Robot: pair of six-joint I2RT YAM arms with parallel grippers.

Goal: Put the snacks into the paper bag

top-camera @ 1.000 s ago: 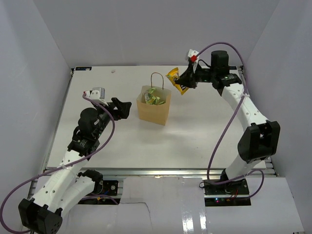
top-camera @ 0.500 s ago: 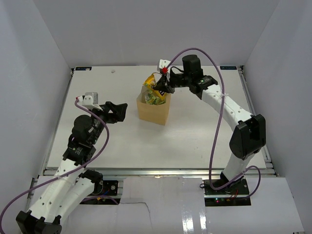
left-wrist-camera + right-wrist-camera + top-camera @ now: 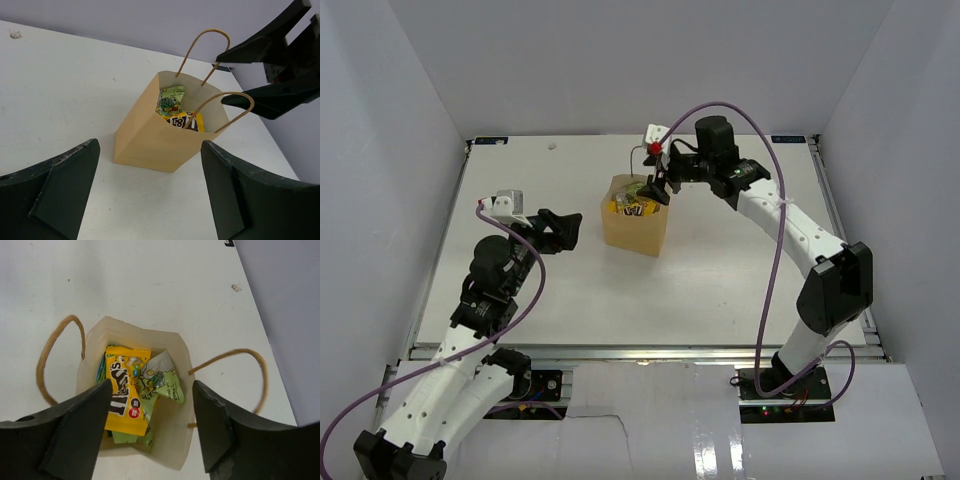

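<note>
"Hanging over the bag, that right gripper [image 3: 656, 188]: is it holding anything?"

"No, its two fingers are spread and nothing sits between them. Straight below it, the paper bag [image 3: 635, 232] stands upright with its mouth open, a little above the middle of the overhead frame."

"And the snacks?"

"Inside it. A yellow packet [image 3: 122, 395] lies on top, with a light-green packet [image 3: 162, 380] touching its right side and green wrappers [image 3: 125, 436] showing beneath them. The looped handles [image 3: 52, 355] lean out to either side."

"The other arm?"

"The left gripper [image 3: 565, 228] is at centre left of the overhead frame, fingers wide apart and empty. It points at the bag from beside it, not touching. White table [image 3: 720, 270] lies all around."
</note>
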